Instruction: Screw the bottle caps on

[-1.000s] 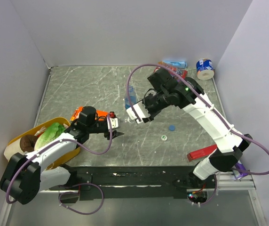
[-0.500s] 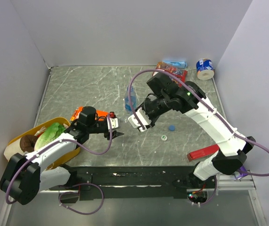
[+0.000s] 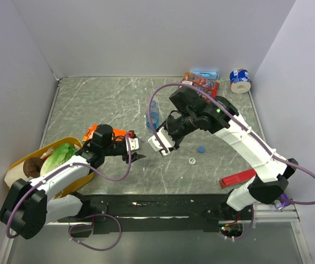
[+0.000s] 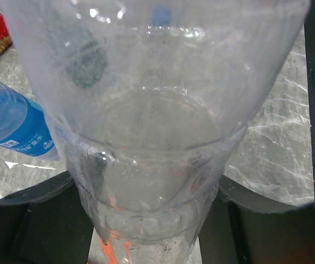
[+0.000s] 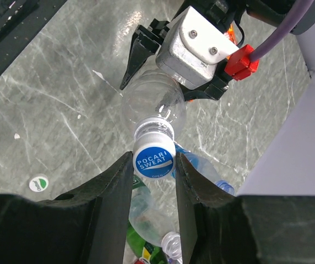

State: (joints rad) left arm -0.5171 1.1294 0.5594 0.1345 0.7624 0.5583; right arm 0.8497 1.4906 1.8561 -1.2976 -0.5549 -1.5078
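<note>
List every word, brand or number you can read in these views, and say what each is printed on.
"POCARI SWEAT": white letters on the round blue plastic cap at the clear plastic bottle neck.
Small blue-labelled water bottle: print too blurred.
Green-rimmed white cap: mark unreadable.
Blue-and-white can: lettering too small.

— The clear bottle (image 4: 152, 137) looks like thin transparent plastic, glossy, with moulded rings and bright glints.
— Its cap (image 5: 153, 159) is smooth plastic with a printed blue-and-white top. And the table (image 3: 102, 104)?
— Grey, stone-look, pale veins, smooth with a faint sheen.
— The block (image 5: 199, 44), upper middle of the right wrist view, is silvery metal; the fingers (image 5: 110, 198) below are matt black.
</note>
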